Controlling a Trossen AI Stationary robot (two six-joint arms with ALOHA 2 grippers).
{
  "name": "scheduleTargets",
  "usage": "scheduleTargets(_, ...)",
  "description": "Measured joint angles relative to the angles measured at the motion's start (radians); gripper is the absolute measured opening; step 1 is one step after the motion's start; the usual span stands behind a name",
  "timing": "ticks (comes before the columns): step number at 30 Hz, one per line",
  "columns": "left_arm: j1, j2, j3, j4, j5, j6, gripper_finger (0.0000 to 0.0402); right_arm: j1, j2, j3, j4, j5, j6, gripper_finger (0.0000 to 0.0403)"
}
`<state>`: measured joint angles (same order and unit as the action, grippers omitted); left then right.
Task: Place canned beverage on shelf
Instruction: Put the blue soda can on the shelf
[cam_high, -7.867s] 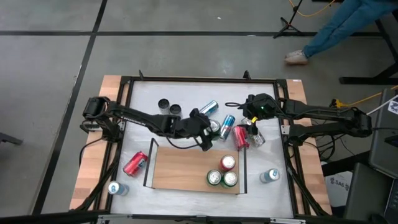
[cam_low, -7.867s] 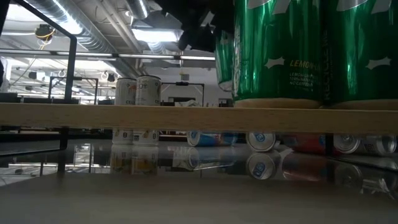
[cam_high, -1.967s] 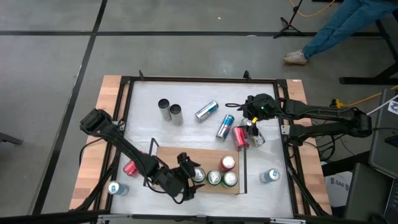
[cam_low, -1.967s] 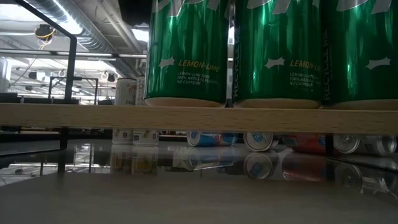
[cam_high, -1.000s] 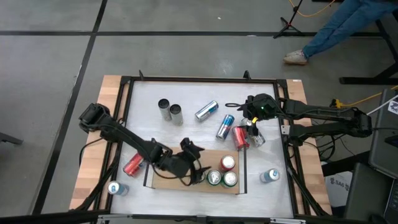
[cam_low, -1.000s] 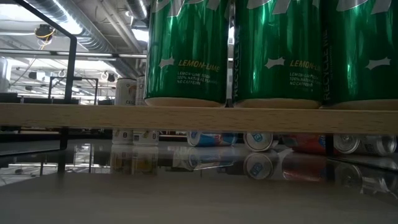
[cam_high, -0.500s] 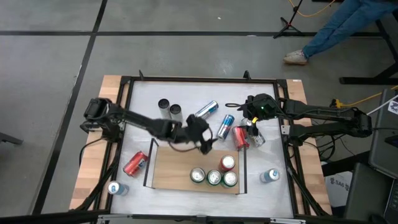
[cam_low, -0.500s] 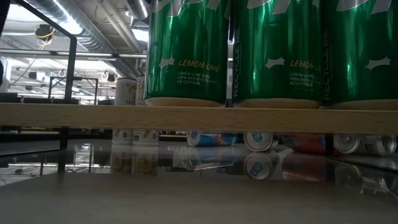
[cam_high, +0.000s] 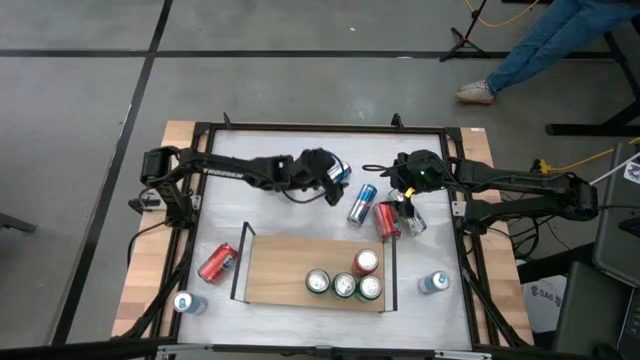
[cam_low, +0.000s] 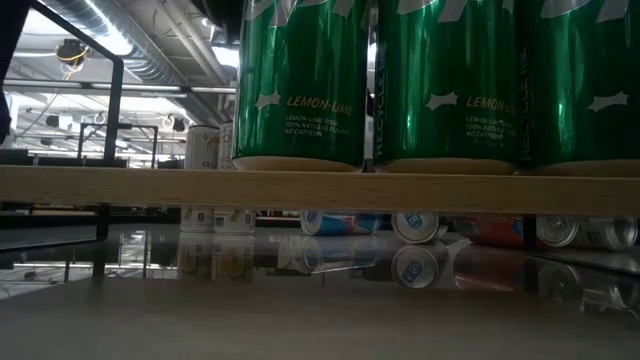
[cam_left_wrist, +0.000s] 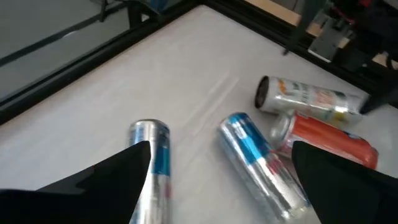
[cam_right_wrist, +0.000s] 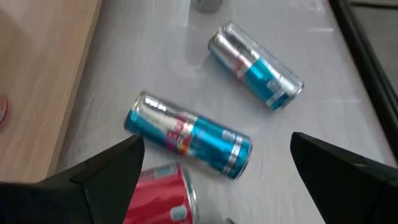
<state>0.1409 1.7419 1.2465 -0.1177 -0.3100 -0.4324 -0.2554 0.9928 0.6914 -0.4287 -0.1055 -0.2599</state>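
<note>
Four upright cans (cam_high: 345, 281) clustered at shelf's (cam_high: 280, 270) right end. Four cans lying (cam_high: 363, 203) between shelf and table's (cam_high: 230, 160) far edge. One lying can (cam_high: 217, 263) just beyond shelf's left rail.

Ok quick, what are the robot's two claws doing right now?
Left gripper: open, holding nothing, over a blue-and-silver can.
Right gripper: open, holding nothing, by the red can.

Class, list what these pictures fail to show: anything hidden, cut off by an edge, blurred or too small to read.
- Three green cans, low view: tops cut off by the upper edge.
- Silver-blue can, high view: mostly hidden under the left gripper.
- Can labels, high view: too small to read.
- Person, high view: only legs and a shoe show; the rest is cut off.
- Lying silver can, left wrist view: printing blurred.
</note>
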Motion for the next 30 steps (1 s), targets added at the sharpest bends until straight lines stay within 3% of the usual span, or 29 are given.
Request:
scheduleTargets(17,0.141,0.001,0.000,0.000,0.021,0.130,0.0380,0.000,0.012,0.007,0.280,0.000,-0.036,0.0395)
scheduleTargets(25,0.149,0.001,0.000,0.008,0.008,0.130,0.0380,-0.076,0.143,0.129,0.275,-0.002,-0.099,0.0395)
scheduleTargets(30,0.152,0.001,0.000,0.008,0.007,0.134,0.0380,-0.148,0.252,0.211,0.271,-0.083,-0.145,0.0395)
